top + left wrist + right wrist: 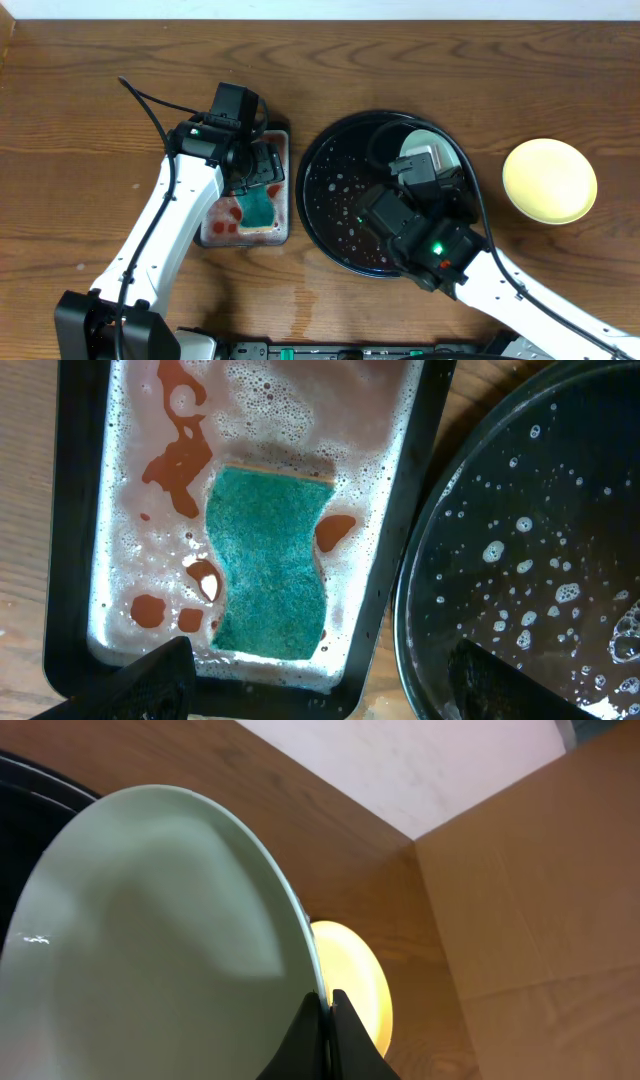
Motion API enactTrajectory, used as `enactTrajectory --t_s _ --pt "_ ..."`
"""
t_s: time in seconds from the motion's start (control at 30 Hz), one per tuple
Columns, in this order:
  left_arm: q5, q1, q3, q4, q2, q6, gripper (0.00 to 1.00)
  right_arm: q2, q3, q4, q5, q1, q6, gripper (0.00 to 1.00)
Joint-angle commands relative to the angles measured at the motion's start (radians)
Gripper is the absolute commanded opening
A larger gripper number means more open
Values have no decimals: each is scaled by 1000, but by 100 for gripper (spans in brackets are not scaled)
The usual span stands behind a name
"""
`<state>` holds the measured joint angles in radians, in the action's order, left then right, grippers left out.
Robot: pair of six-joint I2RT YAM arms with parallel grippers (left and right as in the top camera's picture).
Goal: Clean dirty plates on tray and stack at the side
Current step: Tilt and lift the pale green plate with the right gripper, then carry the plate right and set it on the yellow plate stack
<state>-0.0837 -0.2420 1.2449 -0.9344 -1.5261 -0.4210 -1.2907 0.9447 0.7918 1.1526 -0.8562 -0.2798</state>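
Well, you had the right tool (325,1012) pinched together on the rim of a pale mint plate (150,940). The plate stood tilted on edge, lifted above the far right part of the large round black tray (303,190). In the right wrist view its face looked clean, with only a small glint near the left edge. The tray floor below was dotted with white suds.

The yellow plate (549,180) lay flat on the desk (90,80) to the right of the round tray, apart from its rim.

Your left tool (330,682) hung with its fingers wide apart, gripping nothing. It hovered over the smaller rectangular black tray (72,540), which sat just left of the round one. That tray held foamy, reddish water, and a green sponge (270,560) lay flat in the middle of it, below the spread fingers and not touched by them.
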Motion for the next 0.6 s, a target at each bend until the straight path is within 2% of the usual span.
enactTrajectory --t_s 0.0,0.37,0.57 --pt "-3 5 10 -2 2 2 82 17 3 -6 17 21 31 1" --pt "-3 5 10 -2 2 2 82 17 3 -21 16 43 23 1" --pt "-3 5 10 -2 2 2 82 17 3 -106 -26 192 23 1"
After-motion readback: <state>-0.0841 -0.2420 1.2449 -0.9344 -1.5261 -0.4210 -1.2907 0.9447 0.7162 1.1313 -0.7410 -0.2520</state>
